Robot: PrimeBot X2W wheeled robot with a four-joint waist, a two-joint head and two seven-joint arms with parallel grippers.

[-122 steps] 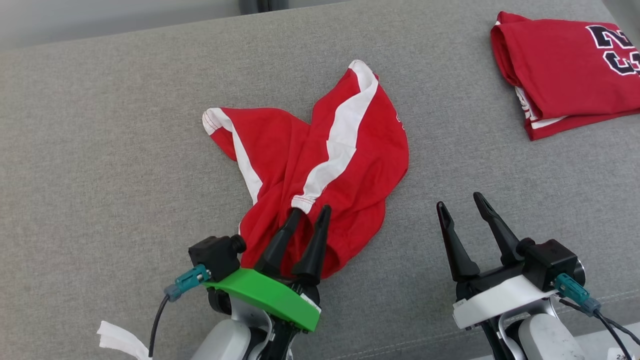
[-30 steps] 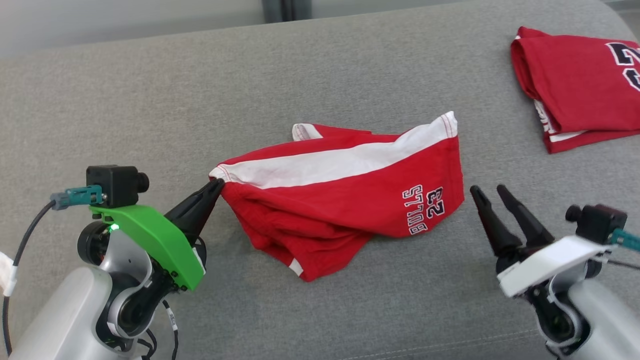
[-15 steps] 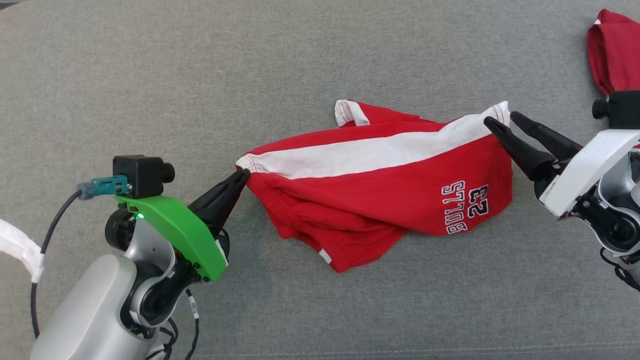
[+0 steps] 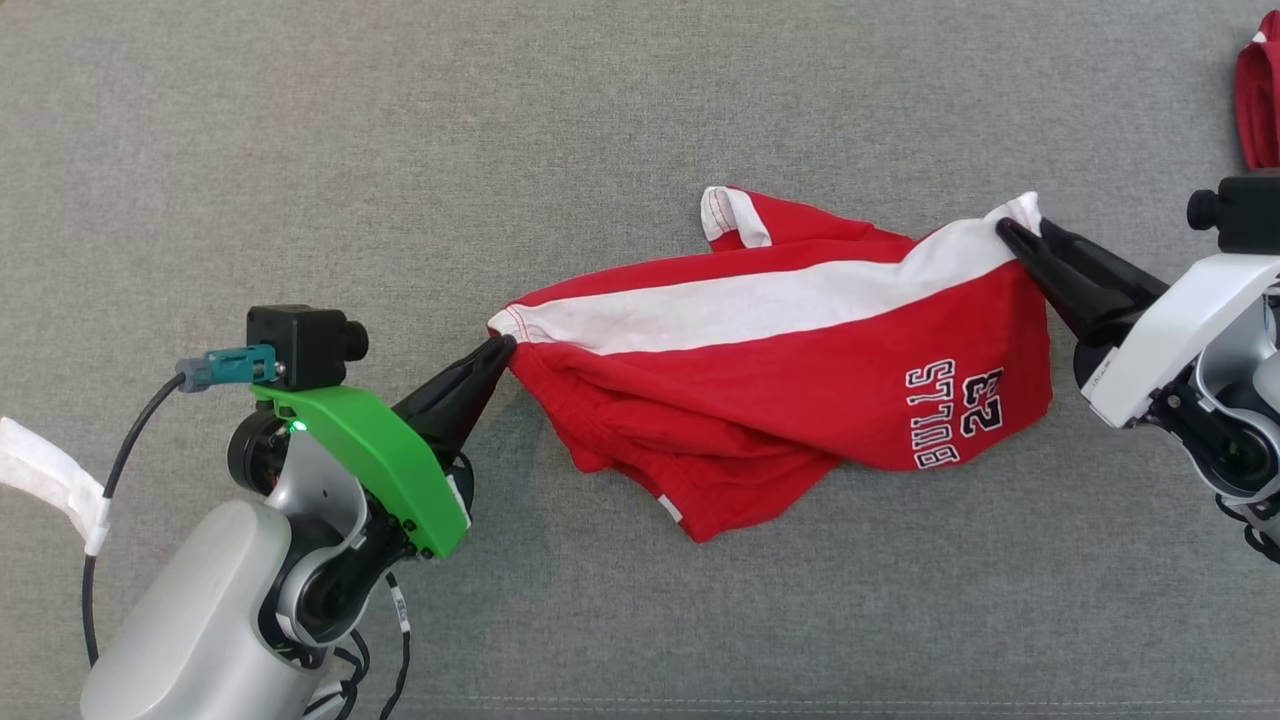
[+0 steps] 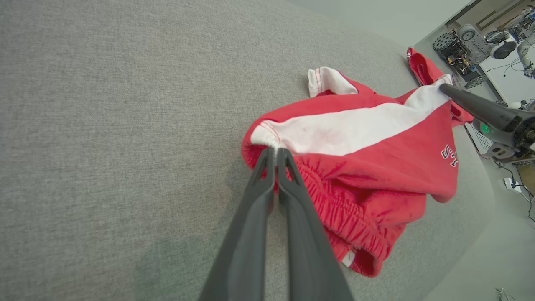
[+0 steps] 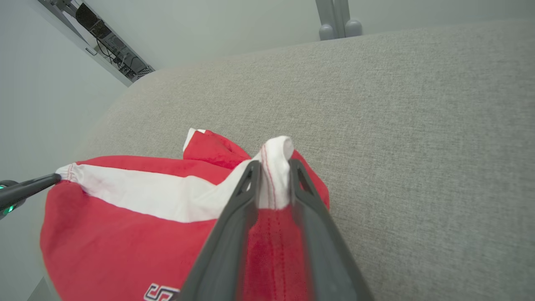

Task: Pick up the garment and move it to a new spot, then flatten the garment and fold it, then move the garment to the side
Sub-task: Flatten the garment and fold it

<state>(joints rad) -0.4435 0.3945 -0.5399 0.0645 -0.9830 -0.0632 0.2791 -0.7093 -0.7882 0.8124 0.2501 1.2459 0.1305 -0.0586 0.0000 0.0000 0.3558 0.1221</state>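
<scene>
- Lying across the grey cushion (image 4: 640,100), the red shorts (image 4: 780,400) sit near the middle of the head view, held at one end, with their lower folds resting on the fabric.
- A white stripe (image 4: 740,305) runs along their upper edge from the held corner to the other.
- A second white hem (image 4: 730,215) pokes up just behind the stripe.
- A "BULLS 23" print (image 4: 955,412) reads sideways in the head view, on the end nearer the right gripper.
- The gathered waistband crumples under at the other end, and a small white tag (image 4: 668,508) shows at the lowest fold.
- The left gripper (image 4: 505,345) has its fingers pressed together, pinching the waistband corner where the stripe ends; the left wrist view shows the tips nipping that white corner.
- The right gripper (image 4: 1010,232) is closing on the hem corner of the stripe: in the right wrist view white cloth bunches between its two fingers and touches both.
- The grippers are well apart and point toward each other, with the shorts between them.
- Another red garment (image 4: 1260,100) lies at the top right edge of the head view, apart from the shorts.
- Beyond the cushion's far edge, the left wrist view shows floor with a wheeled machine (image 5: 459,46) and cables.
- A grey post (image 6: 336,19) stands behind the cushion against a pale wall in the right wrist view.
</scene>
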